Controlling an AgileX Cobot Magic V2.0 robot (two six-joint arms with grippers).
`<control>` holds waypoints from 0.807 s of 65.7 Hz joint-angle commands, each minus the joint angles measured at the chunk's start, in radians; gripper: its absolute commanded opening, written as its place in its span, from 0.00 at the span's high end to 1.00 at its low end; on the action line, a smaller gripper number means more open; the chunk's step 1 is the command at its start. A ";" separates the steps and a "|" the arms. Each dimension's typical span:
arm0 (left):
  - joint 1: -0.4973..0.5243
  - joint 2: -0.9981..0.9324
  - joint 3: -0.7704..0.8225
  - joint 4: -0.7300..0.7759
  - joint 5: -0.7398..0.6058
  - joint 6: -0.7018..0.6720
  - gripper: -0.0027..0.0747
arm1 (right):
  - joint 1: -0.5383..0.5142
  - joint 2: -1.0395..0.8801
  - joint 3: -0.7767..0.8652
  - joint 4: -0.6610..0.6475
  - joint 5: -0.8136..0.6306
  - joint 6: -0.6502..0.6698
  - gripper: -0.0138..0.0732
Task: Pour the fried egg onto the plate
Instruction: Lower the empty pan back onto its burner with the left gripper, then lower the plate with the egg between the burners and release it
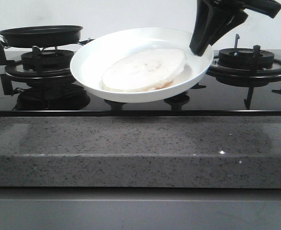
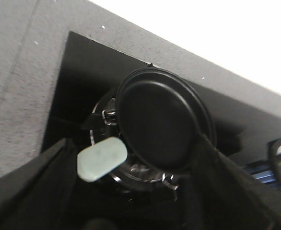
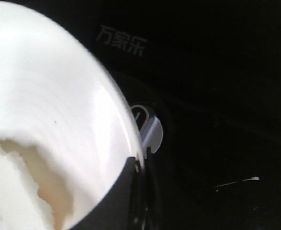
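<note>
The right gripper [image 1: 201,48] was cut off by the front view's top edge, its arm out of frame toward one o'clock; its fingers hid part of the plate [image 1: 90,60] rim. The fried egg [image 1: 144,70] showed no yolk. In the right wrist view the plate ran past the picture's edge. The left gripper's [image 2: 145,201] fingers were dark blurs, spread apart.
</note>
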 commanded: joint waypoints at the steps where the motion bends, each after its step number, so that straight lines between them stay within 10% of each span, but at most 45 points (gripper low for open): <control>1: -0.052 -0.115 -0.033 0.112 -0.020 -0.053 0.33 | 0.000 -0.048 -0.027 0.024 -0.044 -0.001 0.92; 22: -0.323 -0.429 0.062 0.576 -0.013 -0.286 0.33 | 0.000 -0.048 -0.027 0.024 -0.044 -0.001 0.92; 53: -0.367 -0.857 0.525 0.599 -0.017 -0.291 0.33 | 0.000 -0.048 -0.027 0.024 -0.044 -0.001 0.92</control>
